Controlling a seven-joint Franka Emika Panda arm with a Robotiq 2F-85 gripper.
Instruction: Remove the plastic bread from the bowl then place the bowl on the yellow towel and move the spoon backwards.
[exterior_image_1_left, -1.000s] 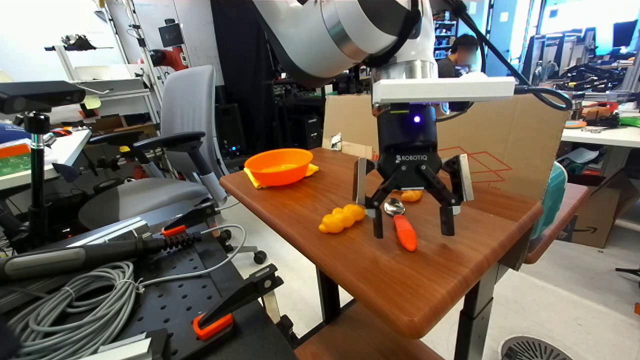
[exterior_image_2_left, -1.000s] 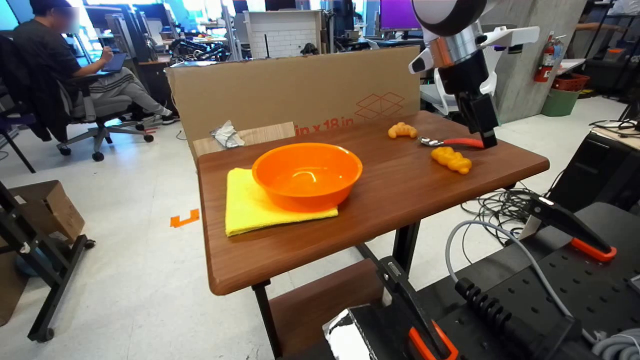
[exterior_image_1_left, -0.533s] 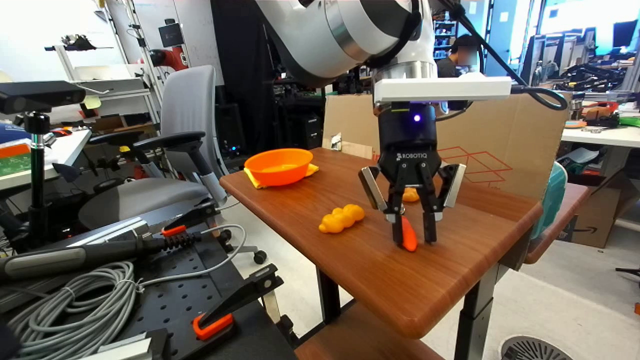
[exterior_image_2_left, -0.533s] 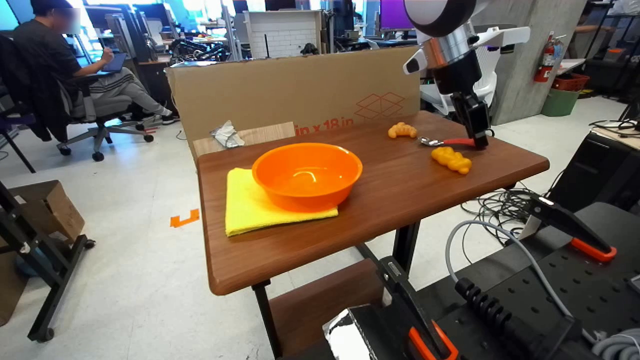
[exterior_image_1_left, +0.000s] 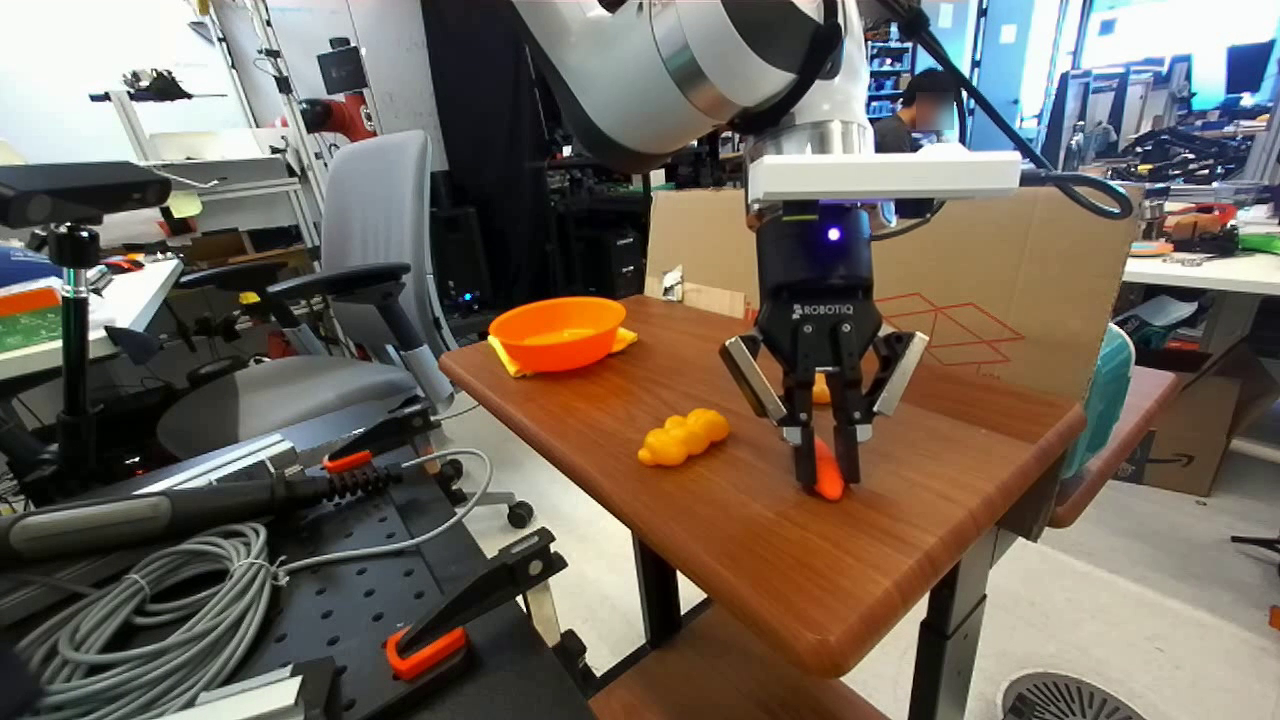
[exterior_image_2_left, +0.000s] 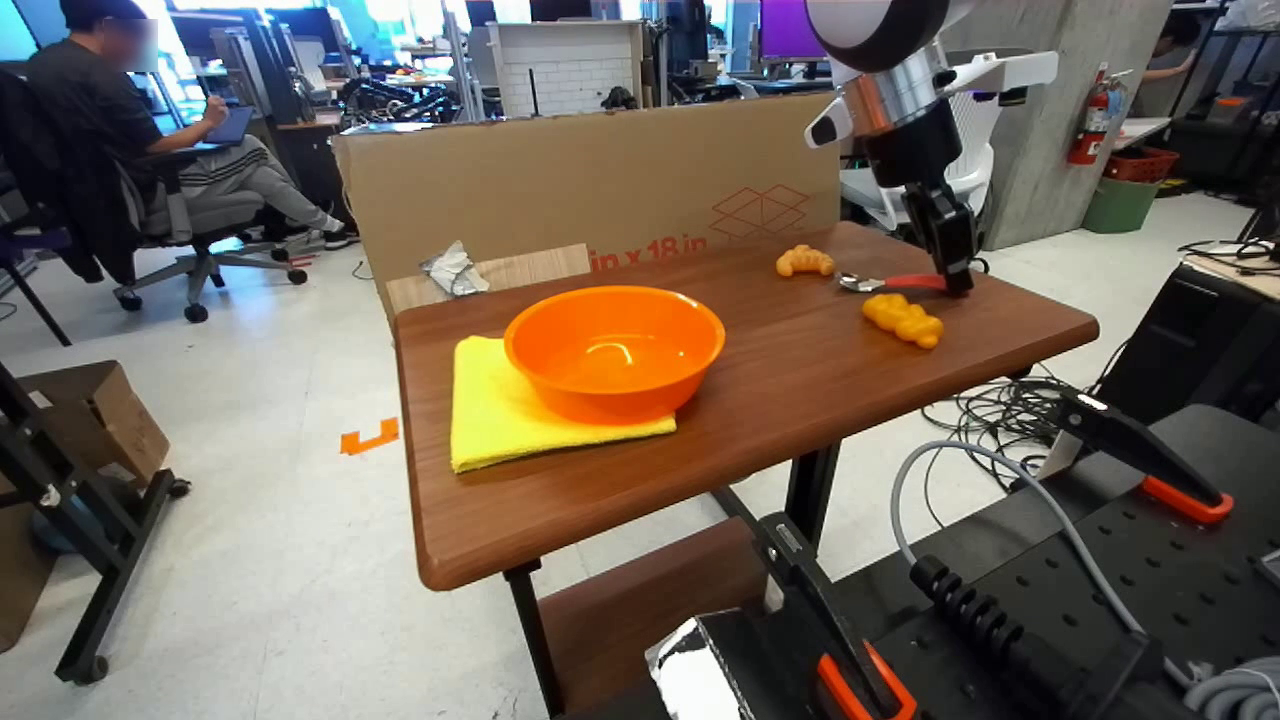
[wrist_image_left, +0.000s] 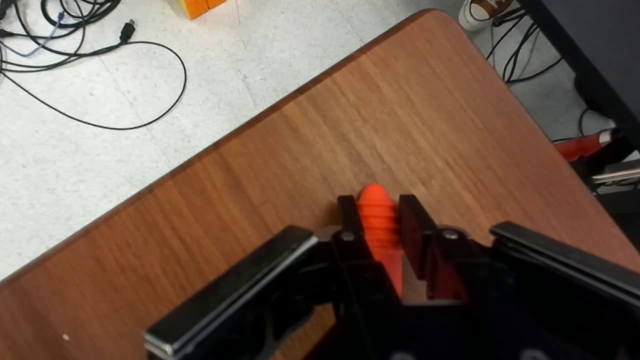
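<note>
Worktop (exterior_image_2_left: 790, 365), brown wood-grain, carrying my task pieces. Cardboard panel (exterior_image_2_left: 560, 185), standing behind it in both exterior views, red print (exterior_image_2_left: 650, 254) reading "in x 18 in" (a red box outline (exterior_image_2_left: 761, 211) sits higher up). Bowl (exterior_image_2_left: 615, 350), orange, resting on the yellow towel (exterior_image_2_left: 488, 412), its rim reaching past the cloth. Hand (exterior_image_1_left: 827, 472), black, lettered "ROBOTIQ", clenched on the spoon (exterior_image_2_left: 908, 283) by its orange handle. My wrist view gives a finger on either side; the silvery end, hidden there, appears in an exterior view. Twisted plastic bread (exterior_image_2_left: 903, 320) and curved plastic bread (exterior_image_2_left: 804, 261), near the spoon; the hand partly masks the curved one in an exterior view.
</note>
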